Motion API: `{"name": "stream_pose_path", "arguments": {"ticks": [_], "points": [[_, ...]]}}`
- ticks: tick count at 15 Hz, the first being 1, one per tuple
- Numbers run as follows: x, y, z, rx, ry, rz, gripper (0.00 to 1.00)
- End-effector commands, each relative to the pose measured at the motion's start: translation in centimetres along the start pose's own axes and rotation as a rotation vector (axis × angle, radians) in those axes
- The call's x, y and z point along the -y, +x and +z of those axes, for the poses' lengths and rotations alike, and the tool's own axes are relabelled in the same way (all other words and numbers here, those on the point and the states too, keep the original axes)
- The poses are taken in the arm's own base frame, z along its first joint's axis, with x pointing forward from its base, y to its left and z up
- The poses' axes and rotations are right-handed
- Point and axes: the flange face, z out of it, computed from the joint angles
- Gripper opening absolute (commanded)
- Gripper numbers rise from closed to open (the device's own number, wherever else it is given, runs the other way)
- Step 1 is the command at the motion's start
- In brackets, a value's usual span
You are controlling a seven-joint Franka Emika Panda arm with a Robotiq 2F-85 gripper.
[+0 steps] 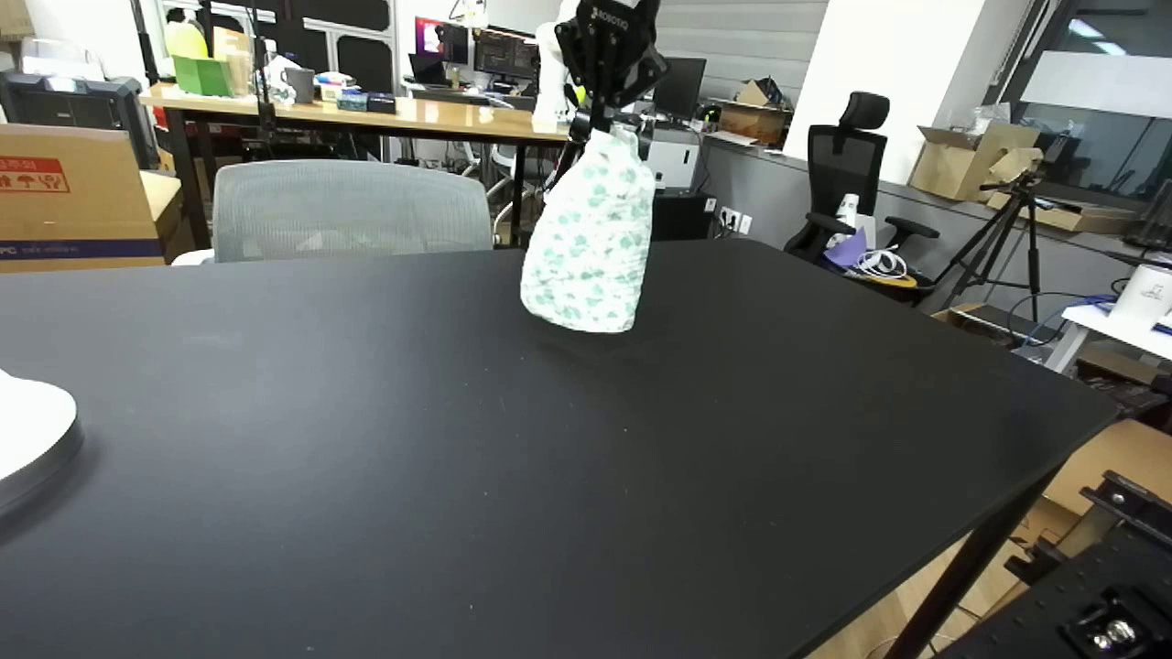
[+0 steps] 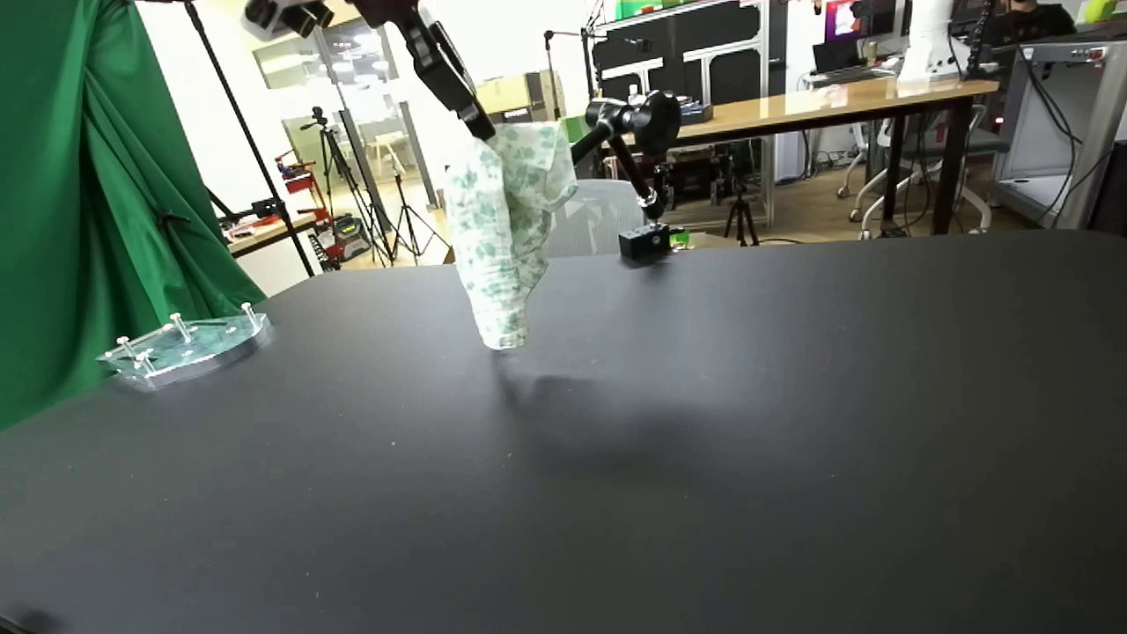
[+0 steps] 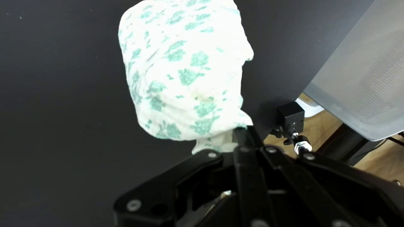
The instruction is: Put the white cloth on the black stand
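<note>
We are finding the desk running out of frame in both exterior views. In an exterior view, we are noting a cardboard box cut off at left, contents hidden. The patterned white cloth is hanging above the desk; the gripper, cropped in the wrist view, is pinching its upper end.

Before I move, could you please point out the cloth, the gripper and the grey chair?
Cloth (image 1: 591, 243), in an exterior view: its hanging face.
Gripper (image 3: 247, 134), in the wrist view: midway between fingertips.
Grey chair (image 1: 352, 210), in an exterior view: its backrest.
</note>
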Motion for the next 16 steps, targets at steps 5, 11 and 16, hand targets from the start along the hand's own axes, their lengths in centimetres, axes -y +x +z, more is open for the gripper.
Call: {"name": "stream_pose_path", "arguments": {"ticks": [5, 11, 16], "points": [[0.7, 0.1, -0.2, 0.024, 0.01, 0.046, 0.6], [1.6, 0.0, -2.1, 0.007, 0.008, 0.032, 0.98], [2.6, 0.5, -4.0, -0.025, 0.039, 0.026, 1.0]]}}
